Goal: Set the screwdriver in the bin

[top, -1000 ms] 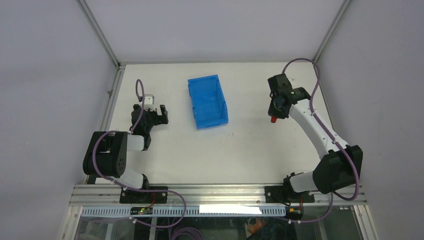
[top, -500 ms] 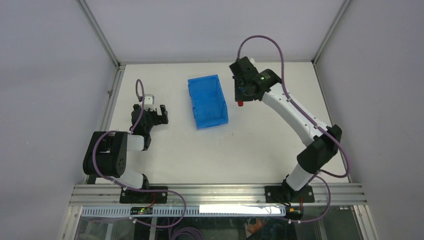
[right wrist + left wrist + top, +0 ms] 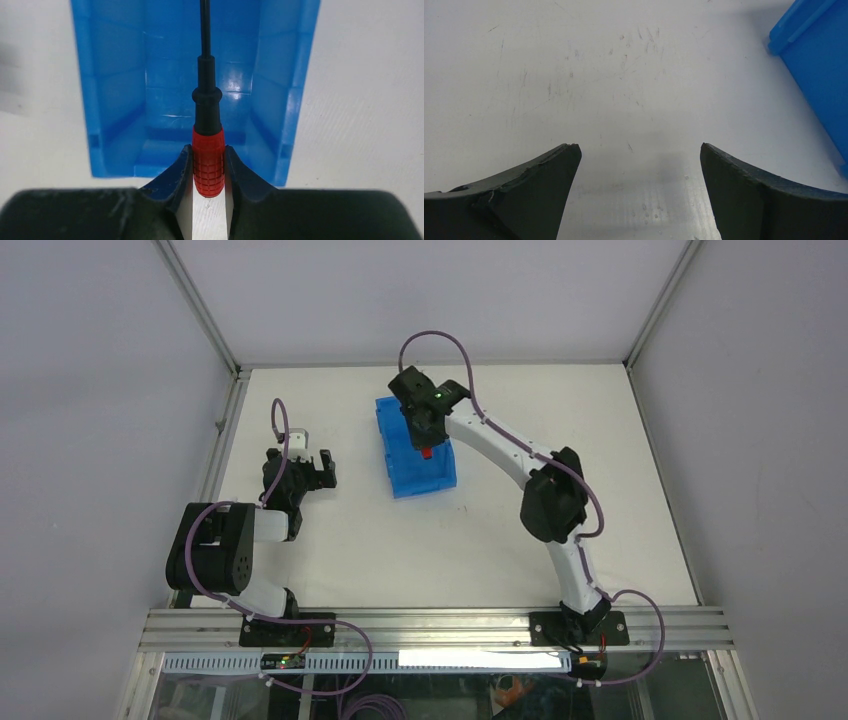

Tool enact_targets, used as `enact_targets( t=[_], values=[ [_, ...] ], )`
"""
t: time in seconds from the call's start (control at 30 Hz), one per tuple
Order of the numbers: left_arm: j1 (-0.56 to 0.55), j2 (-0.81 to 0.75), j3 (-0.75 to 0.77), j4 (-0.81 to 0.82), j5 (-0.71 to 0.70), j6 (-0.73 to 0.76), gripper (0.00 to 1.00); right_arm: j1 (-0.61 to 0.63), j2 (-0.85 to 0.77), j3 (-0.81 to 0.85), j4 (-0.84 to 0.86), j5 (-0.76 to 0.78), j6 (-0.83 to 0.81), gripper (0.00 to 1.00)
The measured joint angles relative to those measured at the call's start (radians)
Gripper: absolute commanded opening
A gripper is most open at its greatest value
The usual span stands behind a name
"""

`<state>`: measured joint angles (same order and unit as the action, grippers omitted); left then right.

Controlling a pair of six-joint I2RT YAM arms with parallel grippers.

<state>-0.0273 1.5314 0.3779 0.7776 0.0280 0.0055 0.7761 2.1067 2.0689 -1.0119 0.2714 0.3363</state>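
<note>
My right gripper (image 3: 208,152) is shut on the screwdriver's (image 3: 208,165) red handle, with the black shaft pointing out over the blue bin (image 3: 120,75). From the top view the right gripper (image 3: 424,438) hangs above the bin (image 3: 440,476), the screwdriver's red handle (image 3: 426,452) showing over its inside. Left of the bin, my left gripper (image 3: 316,468) rests near the table with its jaws wide apart. In the left wrist view the left gripper (image 3: 639,150) holds nothing, and a corner of the bin (image 3: 819,65) shows at the right.
A white table (image 3: 500,530) carries the bin near its middle back. Grey walls and metal frame posts (image 3: 222,420) close the left, back and right sides. The right arm's elbow (image 3: 552,502) stretches across the table right of the bin.
My right arm has swung left from the table's right side to above the bin, carrying the screwdriver. The left arm has not moved.
</note>
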Motion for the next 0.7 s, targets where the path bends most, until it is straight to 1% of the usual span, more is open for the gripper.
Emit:
enact_targets(
  t=[0.17, 0.27, 0.3, 0.37, 0.43, 0.47, 0.5, 0.7],
  values=[
    [0.0, 0.0, 0.0, 0.0, 0.0, 0.0, 0.99, 0.0, 0.103, -0.003, 0.006, -0.001, 0.002, 0.0],
    [0.0, 0.0, 0.0, 0.0, 0.0, 0.0, 0.99, 0.0, 0.116, -0.04, 0.032, -0.012, 0.01, 0.05],
    [0.0, 0.0, 0.0, 0.0, 0.0, 0.0, 0.99, 0.001, 0.116, -0.056, 0.04, -0.017, 0.014, 0.08],
    [0.0, 0.0, 0.0, 0.0, 0.0, 0.0, 0.99, 0.001, 0.116, -0.086, 0.059, -0.025, 0.022, 0.19],
    [0.0, 0.0, 0.0, 0.0, 0.0, 0.0, 0.99, 0.001, 0.116, -0.107, 0.07, -0.028, 0.029, 0.33],
    [0.0, 0.0, 0.0, 0.0, 0.0, 0.0, 0.99, 0.001, 0.116, -0.117, 0.077, -0.031, 0.034, 0.37],
    [0.0, 0.0, 0.0, 0.0, 0.0, 0.0, 0.99, 0.001, 0.116, -0.124, 0.079, -0.032, 0.04, 0.4],
    [0.0, 0.0, 0.0, 0.0, 0.0, 0.0, 0.99, 0.003, 0.116, -0.136, 0.104, -0.053, 0.048, 0.5]
  ],
)
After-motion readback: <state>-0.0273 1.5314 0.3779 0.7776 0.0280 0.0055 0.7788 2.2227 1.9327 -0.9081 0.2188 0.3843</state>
